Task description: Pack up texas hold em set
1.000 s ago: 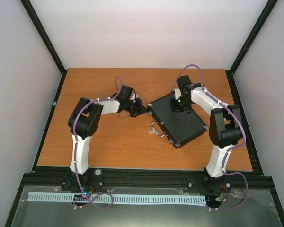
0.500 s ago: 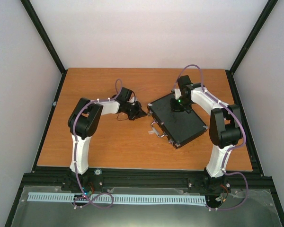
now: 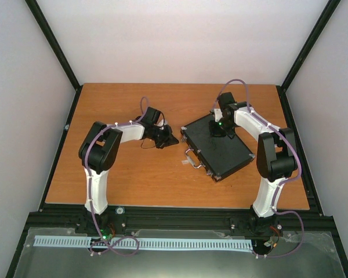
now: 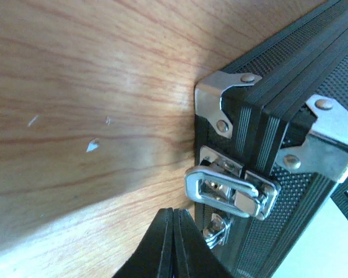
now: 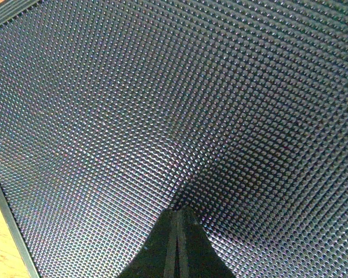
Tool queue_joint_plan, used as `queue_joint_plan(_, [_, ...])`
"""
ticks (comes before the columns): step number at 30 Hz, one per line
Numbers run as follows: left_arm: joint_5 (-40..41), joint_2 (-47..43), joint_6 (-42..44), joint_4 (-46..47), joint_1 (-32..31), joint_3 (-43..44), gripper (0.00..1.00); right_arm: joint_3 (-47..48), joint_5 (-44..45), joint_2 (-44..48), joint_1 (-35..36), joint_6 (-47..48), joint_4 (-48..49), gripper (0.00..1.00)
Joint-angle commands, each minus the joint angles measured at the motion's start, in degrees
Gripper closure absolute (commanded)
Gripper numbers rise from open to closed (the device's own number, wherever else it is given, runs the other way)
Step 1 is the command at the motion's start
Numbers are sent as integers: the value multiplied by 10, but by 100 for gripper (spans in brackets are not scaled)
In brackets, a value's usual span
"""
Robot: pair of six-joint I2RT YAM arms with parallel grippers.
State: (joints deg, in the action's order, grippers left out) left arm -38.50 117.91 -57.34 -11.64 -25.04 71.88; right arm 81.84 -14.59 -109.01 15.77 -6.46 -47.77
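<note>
The texas hold em set's flat black case [image 3: 219,147] lies closed on the table, turned diagonally, with a silver handle [image 3: 192,158] on its near-left side. In the left wrist view its silver corner [image 4: 220,95] and a silver latch [image 4: 232,191] show close up. My left gripper [image 3: 173,139] is shut and empty, its tips [image 4: 175,214] just beside the latch at the case's left corner. My right gripper [image 3: 220,132] is shut, its tips [image 5: 178,211] resting on the textured black lid [image 5: 162,104]. Chips, dice and disc are out of view.
The wooden table [image 3: 133,174] has a small white scrap [image 3: 184,163] near the handle, and small white flecks [image 4: 93,145] show on the wood in the left wrist view. Black frame rails [image 3: 180,217] run along the table's near edge.
My left arm has drawn slightly left and back from the case's corner, its gripper turning a little. The right arm and the case have not moved.
</note>
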Motion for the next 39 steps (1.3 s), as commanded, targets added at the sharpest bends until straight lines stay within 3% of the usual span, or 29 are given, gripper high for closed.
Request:
queue_joint_plan(1, [-24,27,-30,24,-5,33,99,-43,16,-66,4,1,-9,97])
queue_joint_plan(11, [-38,72,-89,80,-14,31,99,-54,16,-68,4,2,-4,97])
queue_joint_plan(28, [-31,129,-68,17,-24,114,99,-51,12,-74,5,2,-9,97])
queue_joint_plan(33, [-20,96,-31,-18,-24,93,99,-57,27,-26,3,-9,9,97])
queue_joint_plan(39, [-4,20,41,-63,-21,19,99,20,21,-13,0,-19,-18,97])
